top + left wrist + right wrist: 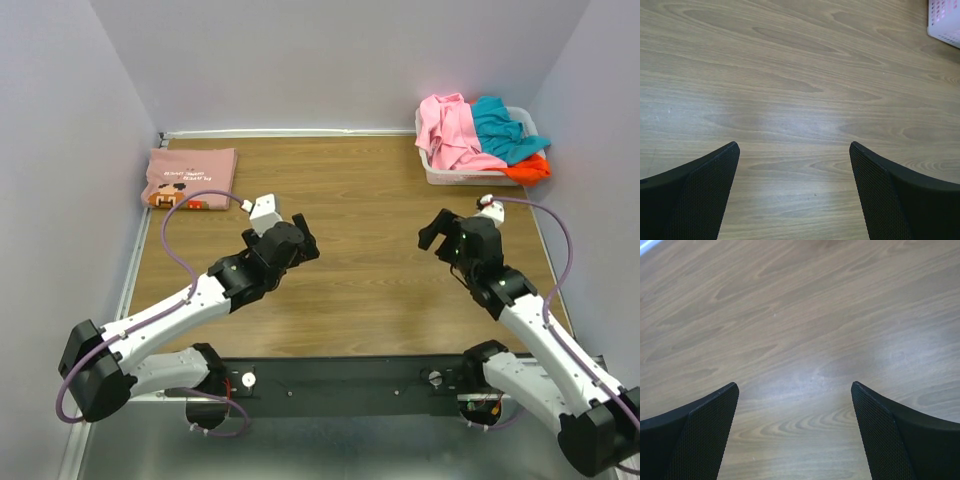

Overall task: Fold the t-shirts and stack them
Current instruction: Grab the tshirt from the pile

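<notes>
Your left hand [306, 238] hangs over the tabletop [370, 200] left of its middle, pointing toward the far right corner. Its two fingers [700, 195] stand wide apart and hold nothing. In the left wrist view the wood grain shows between them, and a corner of the white basket [946, 20] peeks in at the upper right. Your right hand [432, 230] hovers right of the middle, pointing toward the left edge. Its fingers [895, 440] are likewise spread with nothing between them, and the right wrist view shows only wood beneath. The two hands are well apart, and neither touches any cloth. The dusty-pink t-shirt [190, 177] lies folded into a flat rectangle in the far left corner of the tabletop, its brown-orange pixel print facing up along the near side. It is near your left hand but not touching it. The other t-shirts sit heaped and unfolded in the basket [470, 177] in the far right corner. There the light-pink t-shirt [450, 125] spills over the left part, the teal t-shirt [505, 130] is bunched to its right, and the orange t-shirt [530, 168] pokes out at the near right end. Whether more cloth lies under that heap cannot be told.
</notes>
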Controlling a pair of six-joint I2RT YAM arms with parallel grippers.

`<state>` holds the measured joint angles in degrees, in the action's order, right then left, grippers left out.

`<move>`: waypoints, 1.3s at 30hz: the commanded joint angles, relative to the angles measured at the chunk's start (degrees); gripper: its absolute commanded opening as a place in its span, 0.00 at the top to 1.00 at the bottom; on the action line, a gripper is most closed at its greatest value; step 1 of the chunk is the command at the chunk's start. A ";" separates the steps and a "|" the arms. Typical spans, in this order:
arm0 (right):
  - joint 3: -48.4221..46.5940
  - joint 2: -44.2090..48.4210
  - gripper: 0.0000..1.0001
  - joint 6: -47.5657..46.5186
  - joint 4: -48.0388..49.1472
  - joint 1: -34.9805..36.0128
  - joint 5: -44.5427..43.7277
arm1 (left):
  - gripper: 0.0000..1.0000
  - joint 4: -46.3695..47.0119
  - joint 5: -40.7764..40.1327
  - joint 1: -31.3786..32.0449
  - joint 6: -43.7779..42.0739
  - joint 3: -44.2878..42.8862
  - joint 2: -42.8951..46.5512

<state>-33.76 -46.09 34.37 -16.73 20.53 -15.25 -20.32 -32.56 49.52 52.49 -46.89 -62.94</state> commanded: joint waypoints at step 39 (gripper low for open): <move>-109.07 -104.91 0.21 -7.74 0.82 -22.38 13.38 | 0.02 9.24 12.52 -15.85 -8.02 2.95 -3.51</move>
<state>-141.08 -149.23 25.71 -16.36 -1.26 -8.25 -12.86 -20.95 34.09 45.23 -42.35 -65.71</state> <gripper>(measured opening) 0.837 0.985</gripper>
